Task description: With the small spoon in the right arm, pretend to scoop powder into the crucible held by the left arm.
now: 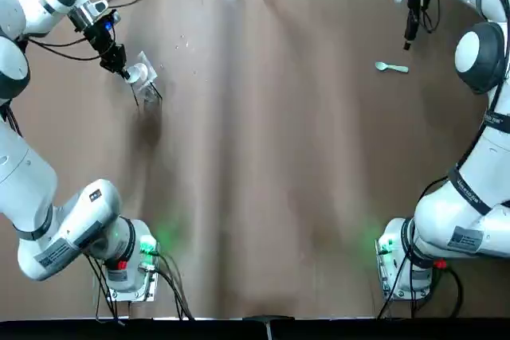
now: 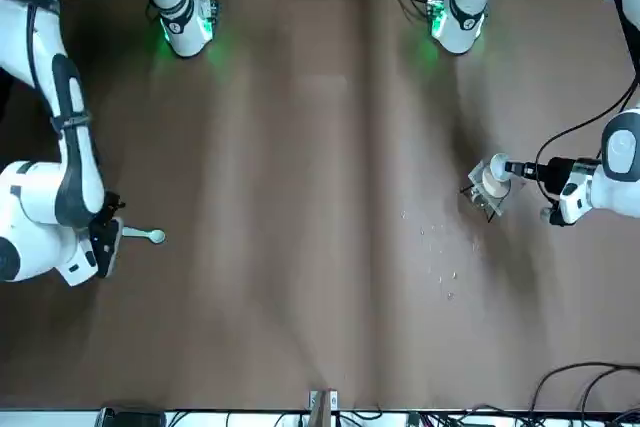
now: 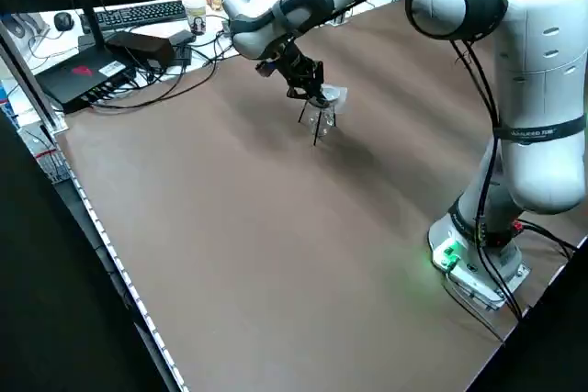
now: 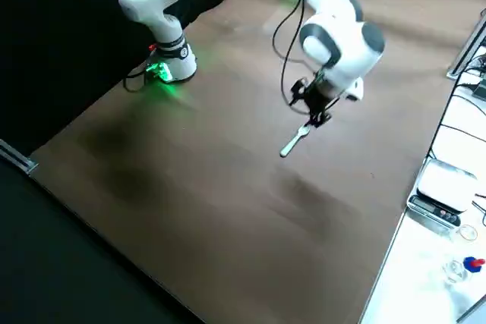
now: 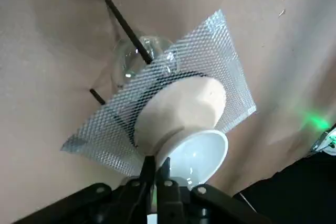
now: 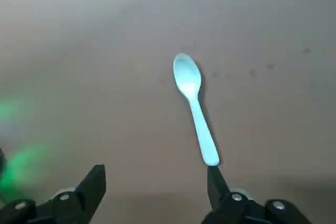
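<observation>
Arm Posture Check

Found left gripper point(image 1: 123, 72) reached out to far left, wrist lying low and near level, fingers point(image 5: 147, 167) closed on the crucible. Found right gripper point(image 6: 155, 171) at far right, pointing down, fingers spread wide.

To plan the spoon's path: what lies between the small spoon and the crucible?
The top view shows only bare table from the small spoon to the crucible, with tiny specks nearby.

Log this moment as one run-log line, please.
left claw shut on crucible | right claw open above small spoon lying on table
</observation>
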Controlling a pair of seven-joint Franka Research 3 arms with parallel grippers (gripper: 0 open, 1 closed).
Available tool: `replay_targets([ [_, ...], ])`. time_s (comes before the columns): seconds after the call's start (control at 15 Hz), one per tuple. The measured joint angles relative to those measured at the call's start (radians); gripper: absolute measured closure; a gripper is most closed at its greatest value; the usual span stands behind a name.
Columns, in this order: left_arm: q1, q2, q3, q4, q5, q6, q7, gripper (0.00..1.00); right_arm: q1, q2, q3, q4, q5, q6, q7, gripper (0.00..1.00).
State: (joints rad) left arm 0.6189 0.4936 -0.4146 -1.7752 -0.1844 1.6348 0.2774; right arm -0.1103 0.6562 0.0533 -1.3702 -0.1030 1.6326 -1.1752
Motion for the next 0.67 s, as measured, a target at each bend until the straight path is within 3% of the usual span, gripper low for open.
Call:
replay_targets([
  [0.2, -0.005, 0.006, -0.002, 0.000, 0.000, 0.017, 0.000, 0.94, 0.051, -0.074, 0.001, 0.006, 0.006, -0.032, 0.206, 0.12],
  [0.47, -0.005, 0.008, -0.002, 0.000, 0.000, 0.019, 0.000, 0.93, 0.043, -0.181, -0.005, 0.011, 0.116, -0.148, 0.358, 0.09],
  [0.53, -0.005, 0.008, -0.002, 0.000, 0.000, 0.019, 0.001, 0.85, 0.040, -0.209, -0.007, 0.012, 0.129, -0.182, 0.398, 0.03],
  [0.67, -0.005, 0.008, -0.003, 0.002, 0.000, 0.019, 0.001, 0.67, 0.041, -0.261, -0.005, 0.012, 0.138, -0.232, 0.477, 0.00],
])
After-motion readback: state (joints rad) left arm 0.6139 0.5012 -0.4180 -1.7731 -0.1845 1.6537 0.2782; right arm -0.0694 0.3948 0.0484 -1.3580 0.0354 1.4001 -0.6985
